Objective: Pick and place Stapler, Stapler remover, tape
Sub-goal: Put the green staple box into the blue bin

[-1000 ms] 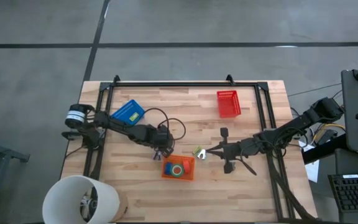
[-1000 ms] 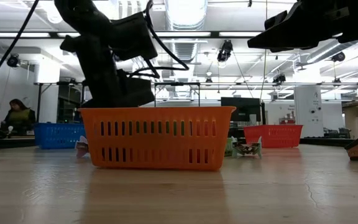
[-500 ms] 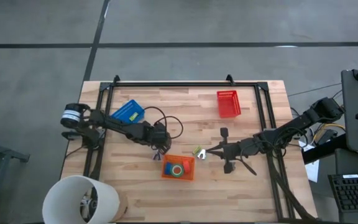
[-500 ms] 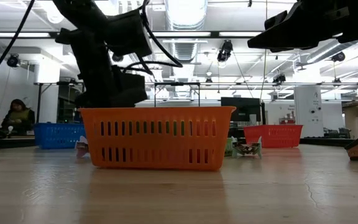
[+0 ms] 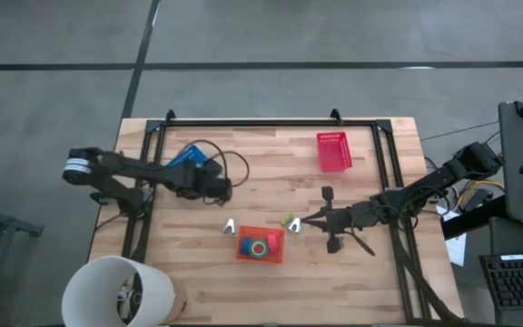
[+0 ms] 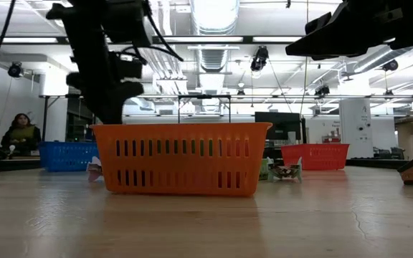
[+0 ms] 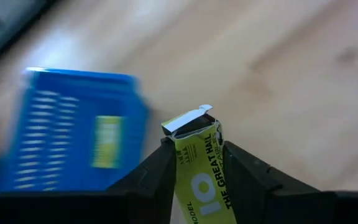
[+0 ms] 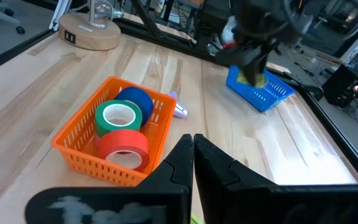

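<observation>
My left gripper (image 5: 223, 188) hangs above the table beside the blue basket (image 5: 187, 161), shut on a small yellow-green printed box (image 7: 199, 163). The orange basket (image 8: 114, 134) holds the tape: a green roll (image 8: 118, 117), a red roll (image 8: 124, 146) and a blue roll (image 8: 137, 99). A small pale thing (image 5: 230, 225) lies on the table left of that basket, and a yellow-green thing (image 5: 289, 222) lies right of it. I cannot tell which is the stapler or the stapler remover. My right gripper (image 5: 305, 218) hovers shut near the yellow-green thing. My left gripper pinches the box by its two long sides (image 7: 180, 163) between its two fingers. The fingers slant downward and lie along the box. The box's opened flap end (image 7: 188, 118) sticks out past the fingertips. The box is lifted clear of the table.
A red basket (image 5: 333, 151) stands at the far right of the table. A yellow item (image 7: 107, 140) lies in the blue basket. A black frame (image 5: 261, 121) runs along the table's edges. A white round bin (image 5: 116, 291) stands at the near left corner.
My left gripper has risen from beside the orange basket. It has gone toward the table's far left, toward the blue basket, tipping up somewhat and keeping hold of the box. The pale thing stays on the table where the gripper was.
</observation>
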